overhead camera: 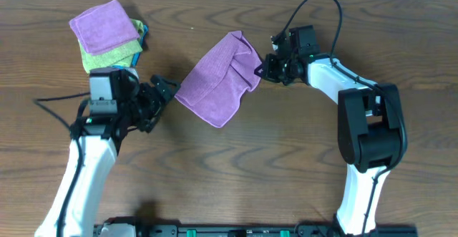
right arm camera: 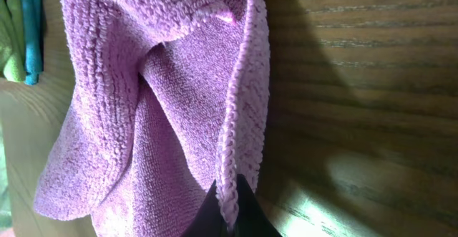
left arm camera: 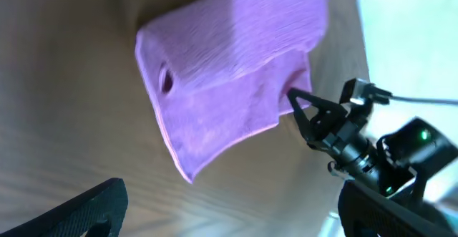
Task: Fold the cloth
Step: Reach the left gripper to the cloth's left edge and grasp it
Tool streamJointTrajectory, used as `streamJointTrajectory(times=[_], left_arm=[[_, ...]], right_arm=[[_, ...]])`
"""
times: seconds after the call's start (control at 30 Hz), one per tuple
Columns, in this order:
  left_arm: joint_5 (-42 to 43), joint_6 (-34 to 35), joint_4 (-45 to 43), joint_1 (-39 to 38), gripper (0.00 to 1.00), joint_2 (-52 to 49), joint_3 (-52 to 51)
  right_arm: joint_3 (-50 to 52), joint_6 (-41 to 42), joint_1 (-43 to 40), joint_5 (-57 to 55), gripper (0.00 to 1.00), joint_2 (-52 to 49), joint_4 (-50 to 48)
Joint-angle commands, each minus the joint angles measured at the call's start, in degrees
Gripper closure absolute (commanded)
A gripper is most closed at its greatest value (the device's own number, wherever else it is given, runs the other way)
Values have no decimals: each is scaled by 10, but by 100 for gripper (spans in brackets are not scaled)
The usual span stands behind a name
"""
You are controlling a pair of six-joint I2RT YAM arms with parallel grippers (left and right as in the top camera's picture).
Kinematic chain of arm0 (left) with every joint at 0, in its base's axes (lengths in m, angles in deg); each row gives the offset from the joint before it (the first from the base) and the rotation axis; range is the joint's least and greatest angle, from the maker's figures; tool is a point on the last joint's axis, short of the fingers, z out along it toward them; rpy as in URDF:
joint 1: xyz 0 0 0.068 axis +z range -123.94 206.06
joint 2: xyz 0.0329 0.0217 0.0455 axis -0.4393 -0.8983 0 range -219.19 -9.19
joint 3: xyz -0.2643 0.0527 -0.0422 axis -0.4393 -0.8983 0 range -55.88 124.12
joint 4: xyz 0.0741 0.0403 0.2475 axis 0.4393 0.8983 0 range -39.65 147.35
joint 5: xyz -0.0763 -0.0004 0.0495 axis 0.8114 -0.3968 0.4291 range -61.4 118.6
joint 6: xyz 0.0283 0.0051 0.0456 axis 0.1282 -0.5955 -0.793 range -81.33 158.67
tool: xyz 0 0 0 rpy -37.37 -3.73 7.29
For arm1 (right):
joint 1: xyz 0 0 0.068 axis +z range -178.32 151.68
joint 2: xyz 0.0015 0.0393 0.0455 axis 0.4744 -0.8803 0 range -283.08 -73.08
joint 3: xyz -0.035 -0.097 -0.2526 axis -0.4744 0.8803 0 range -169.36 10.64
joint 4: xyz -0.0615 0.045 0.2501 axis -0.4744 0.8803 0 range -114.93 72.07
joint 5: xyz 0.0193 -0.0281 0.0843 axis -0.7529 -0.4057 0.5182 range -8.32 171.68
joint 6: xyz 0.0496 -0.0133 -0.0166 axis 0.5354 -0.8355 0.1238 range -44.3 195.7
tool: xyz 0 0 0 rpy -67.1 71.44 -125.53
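A purple cloth lies partly folded in the middle of the wooden table, its right edge lifted. My right gripper is shut on that right edge; the wrist view shows the hem pinched between the fingertips. My left gripper is open and empty, just left of the cloth's left corner, not touching it. In the left wrist view the cloth lies ahead of the spread fingers, with the right gripper at its far edge.
A stack of folded cloths, purple on top over green with a blue edge, sits at the far left of the table. A black cable runs behind the right arm.
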Motion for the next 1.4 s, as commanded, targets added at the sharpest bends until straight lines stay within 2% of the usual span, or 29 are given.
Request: streamJointTrajectory(times=[0.0, 0.1, 0.27, 1.0, 1.37], left_arm=[[54, 103, -9, -4, 5, -40, 9], [70, 150, -18, -16, 5, -79, 9], [112, 176, -81, -55, 5, -136, 9], [122, 318, -176, -156, 2, -289, 9], [111, 338, -200, -165, 0, -321, 9]], right_arm=[[-3, 7, 5, 9, 99, -10, -1], [-3, 7, 5, 9, 99, -10, -1], [-3, 7, 5, 9, 99, -10, -1], [-3, 6, 4, 9, 99, -10, -1], [-3, 6, 4, 9, 99, -10, -1]])
